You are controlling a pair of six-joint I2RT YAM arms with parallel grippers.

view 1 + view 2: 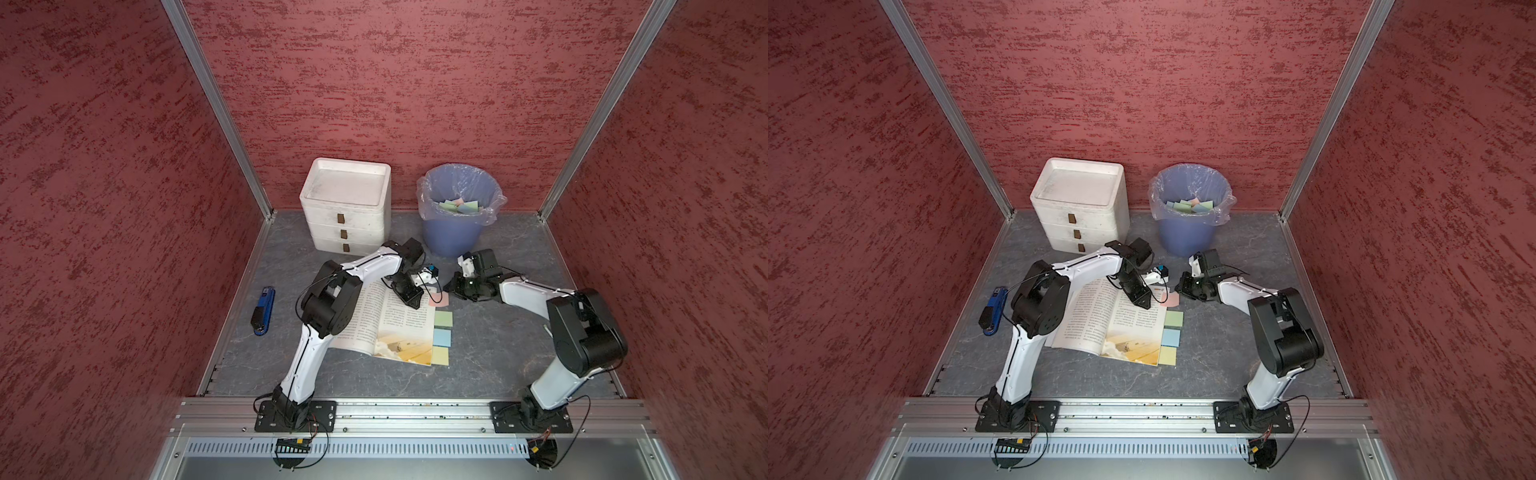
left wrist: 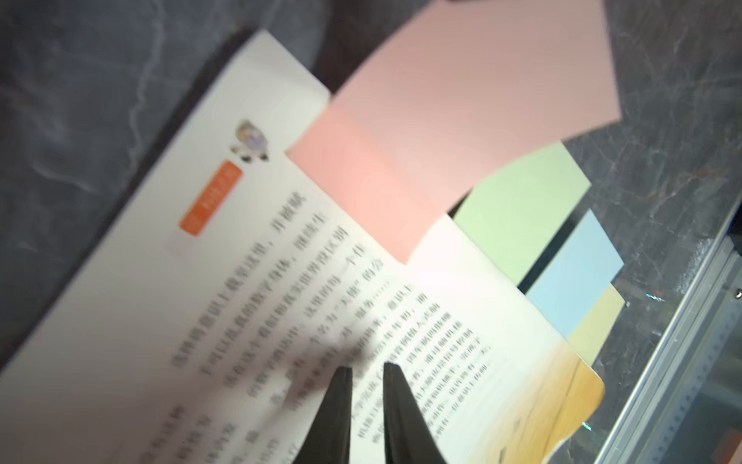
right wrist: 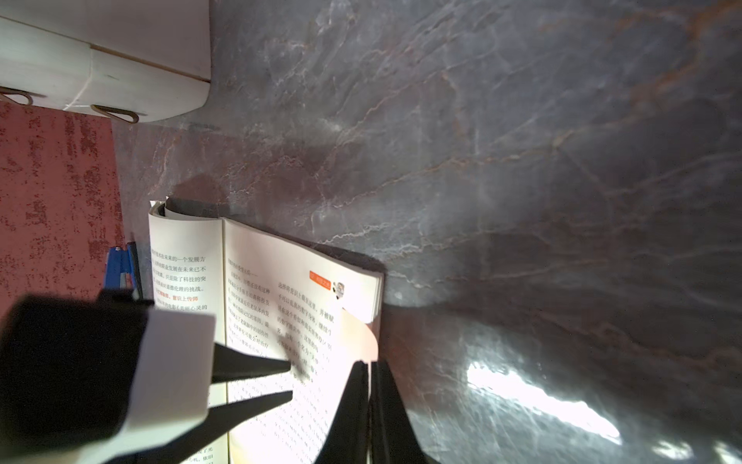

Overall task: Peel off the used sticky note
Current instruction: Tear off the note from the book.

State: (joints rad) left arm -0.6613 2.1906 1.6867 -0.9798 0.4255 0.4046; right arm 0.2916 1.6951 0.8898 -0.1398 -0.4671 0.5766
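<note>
At the far outer corner of the open book (image 1: 386, 324), the right gripper (image 3: 369, 364) has its fingers clamped flat together on the free edge of the pink sticky note (image 3: 361, 337). The note curls up from the page toward them. The left gripper (image 2: 367, 371) stands with its tips on the printed right-hand page, near the note but not touching it. Its fingers are drawn almost together with a thin slit between them, and they grasp nothing. The left wrist view shows the note's (image 2: 461, 112) stuck strip overlapping the page corner, and the green note (image 2: 522, 201), blue note (image 2: 574, 269) and yellow note (image 2: 594, 321) projecting in a row from the page edge. The right wrist view shows the pinch itself, which both top views obscure behind the wrist. Only the top views show the lined bin (image 1: 453, 237) holding discarded notes beyond the book.
</note>
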